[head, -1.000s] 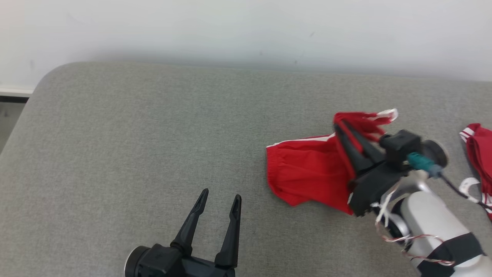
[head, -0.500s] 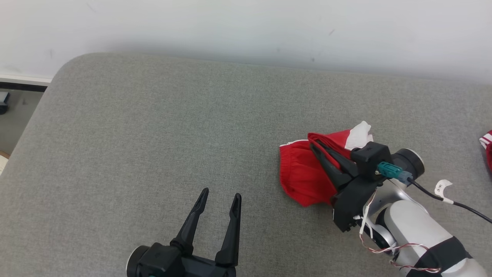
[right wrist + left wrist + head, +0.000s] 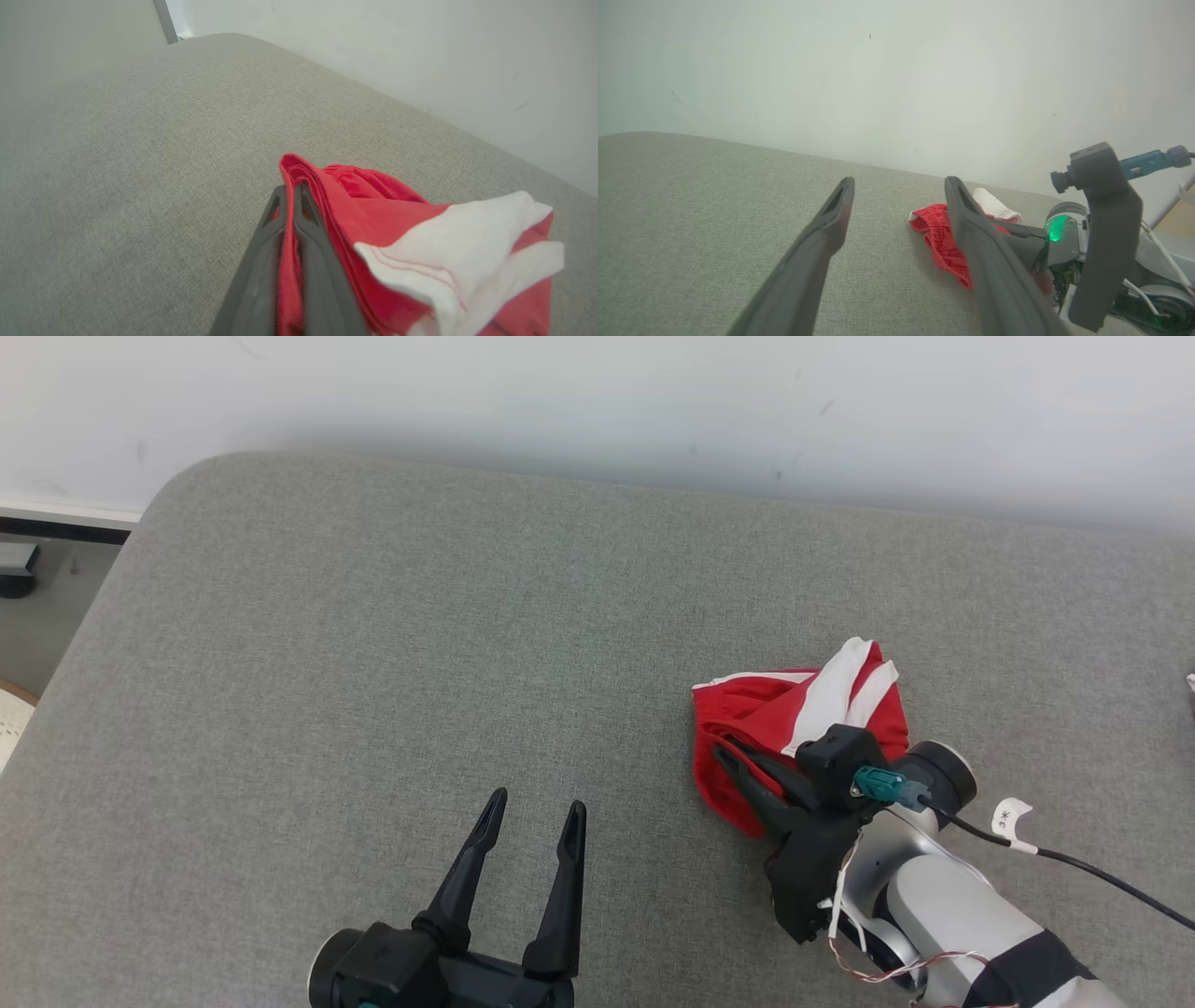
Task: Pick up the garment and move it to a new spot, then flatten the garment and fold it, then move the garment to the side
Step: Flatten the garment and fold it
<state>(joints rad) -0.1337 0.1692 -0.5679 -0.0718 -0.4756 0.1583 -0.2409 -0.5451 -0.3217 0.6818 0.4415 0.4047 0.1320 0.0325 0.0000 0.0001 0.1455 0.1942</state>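
The bunched red cloth garment (image 3: 752,728) with white stripes lies on the right of the grey fabric surface (image 3: 373,663), striped end toward the pale wall (image 3: 597,392); its long axis is unclear. The right hand (image 3: 290,192) is closed tight on a red fold. The left hand (image 3: 535,803) is wide open, empty, well apart.

Tiny illegible marking on white cable tag (image 3: 1012,819)

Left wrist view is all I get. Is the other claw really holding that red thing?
Observer: Yes. The right wrist view shows the right gripper shut with the red garment pinched between its fingers.
Operator: Is it all red?
Observer: No. The head view shows two broad white stripes on its top.
Operator: Where does the grey stuff end?
Observer: In the head view the grey fabric surface ends in a rounded corner, far left.
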